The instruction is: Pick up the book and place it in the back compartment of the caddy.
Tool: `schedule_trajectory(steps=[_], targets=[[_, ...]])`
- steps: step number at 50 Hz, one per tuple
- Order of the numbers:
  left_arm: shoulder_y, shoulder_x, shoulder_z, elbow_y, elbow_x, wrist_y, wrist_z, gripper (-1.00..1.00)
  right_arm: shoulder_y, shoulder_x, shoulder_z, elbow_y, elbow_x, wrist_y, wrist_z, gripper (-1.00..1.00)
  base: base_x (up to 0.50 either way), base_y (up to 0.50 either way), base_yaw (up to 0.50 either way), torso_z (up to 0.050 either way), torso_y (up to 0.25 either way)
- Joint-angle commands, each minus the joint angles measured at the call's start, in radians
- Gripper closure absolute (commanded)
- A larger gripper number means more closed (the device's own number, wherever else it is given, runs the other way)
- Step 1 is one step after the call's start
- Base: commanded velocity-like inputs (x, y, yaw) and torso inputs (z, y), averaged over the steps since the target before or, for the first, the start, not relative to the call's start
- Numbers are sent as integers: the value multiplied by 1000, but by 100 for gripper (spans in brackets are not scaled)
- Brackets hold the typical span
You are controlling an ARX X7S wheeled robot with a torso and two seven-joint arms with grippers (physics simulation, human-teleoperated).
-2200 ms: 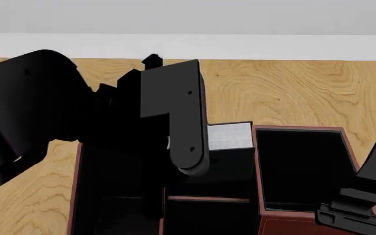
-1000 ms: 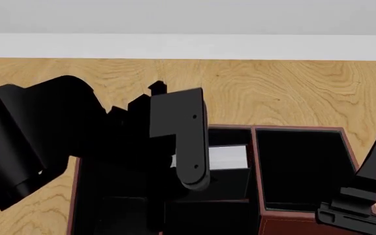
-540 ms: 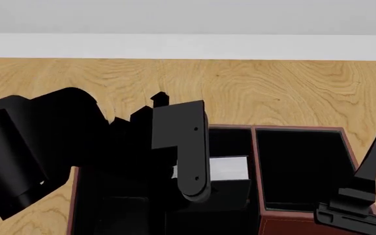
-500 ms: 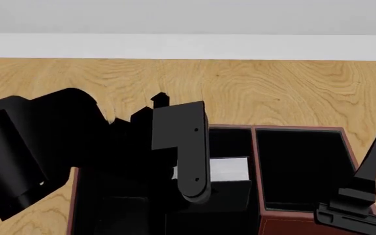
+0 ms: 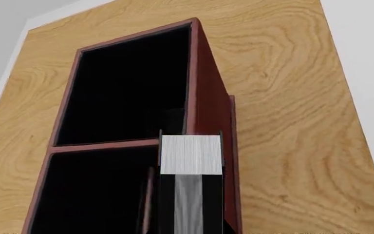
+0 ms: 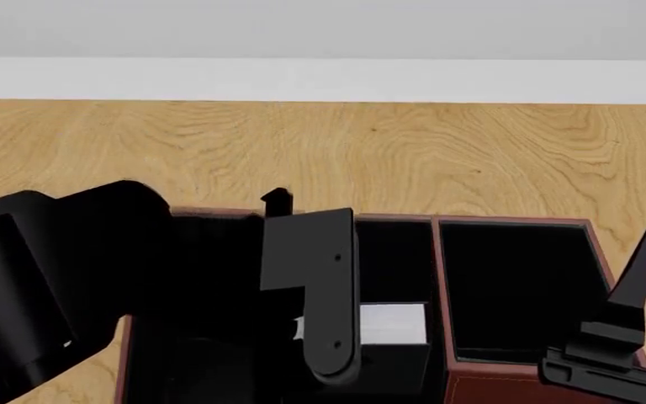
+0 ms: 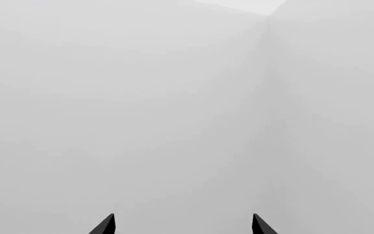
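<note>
one book, clamped in the left tool, inside one caddy; right tool spread empty.

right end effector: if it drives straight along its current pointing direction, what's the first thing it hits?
Nothing nearby, as far as the right wrist view shows. The right end effector has its fingertips spread, facing only pale, featureless wall or background. Depth there is unreadable. The caddy and table are not in its line.

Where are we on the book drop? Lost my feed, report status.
Left gripper shut on the book, book low inside the caddy. Right gripper open, empty, off to the side. Nothing seen blocking.
</note>
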Motion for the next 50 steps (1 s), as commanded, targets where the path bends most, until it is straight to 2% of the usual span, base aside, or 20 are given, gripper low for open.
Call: schedule_trajectory(steps=[1,50], targets=[[9,-1,-9,1,-3,6,-30,100,9,-4,-5,4,1,4,-5,-100,0,0,0,0,0],[51,57,33,-164,47,122,-25,100,19,-15,-11,14,0,12,-20,-100,0,0,0,0,1]])
